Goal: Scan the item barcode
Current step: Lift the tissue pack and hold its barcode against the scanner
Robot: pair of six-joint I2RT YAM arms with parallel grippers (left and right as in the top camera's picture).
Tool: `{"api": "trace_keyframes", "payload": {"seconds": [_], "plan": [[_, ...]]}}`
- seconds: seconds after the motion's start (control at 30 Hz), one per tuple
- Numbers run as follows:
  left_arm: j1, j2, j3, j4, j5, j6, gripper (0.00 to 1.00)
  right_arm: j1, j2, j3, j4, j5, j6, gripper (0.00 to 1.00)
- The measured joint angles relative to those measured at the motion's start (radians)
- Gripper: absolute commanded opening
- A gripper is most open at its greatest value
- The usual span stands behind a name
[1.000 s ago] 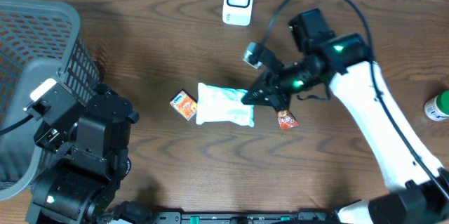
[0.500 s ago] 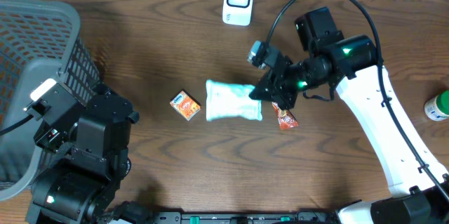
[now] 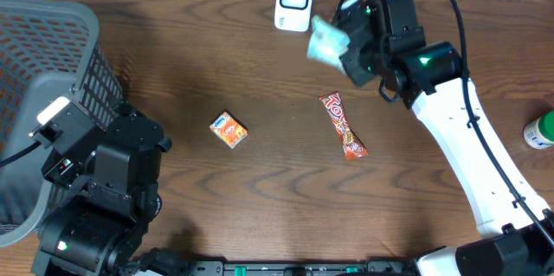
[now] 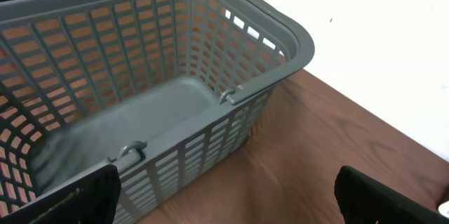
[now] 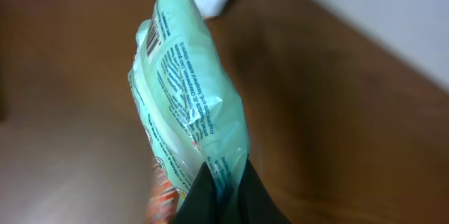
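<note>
Packet, the mint-green one, is up off the table, pinched by its bottom seam in the right gripper, whose black fingers are pressed tight on it. It sits just beside the white scanner at the far edge of the table, near but apart from it as far as I can tell from overhead.

Loads of open wood around that arm. The only stuff under it is a red candy bar and, well to its left, a small orange box. A green-capped bottle is cut off by the right edge.

The left gripper is spread wide with nothing in it, parked next to the grey basket that fills the left side.

The right wrist view shows what overhead can't: a barcode near the packet's top end, plus columns of fine print too blurry to read. The candy bar has white lettering, too small to make out for sure.
</note>
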Motion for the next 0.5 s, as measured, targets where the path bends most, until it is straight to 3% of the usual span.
{"api": "trace_keyframes", "payload": {"seconds": [0.23, 0.5], "plan": [[0.0, 0.0, 0.0, 0.0, 0.0, 0.0, 0.98, 0.003, 0.068, 0.0, 0.192, 0.289, -0.027, 0.01], [0.0, 0.0, 0.0, 0.0, 0.0, 0.0, 0.98, 0.061, 0.271, 0.0, 0.465, 0.571, -0.237, 0.01]]}}
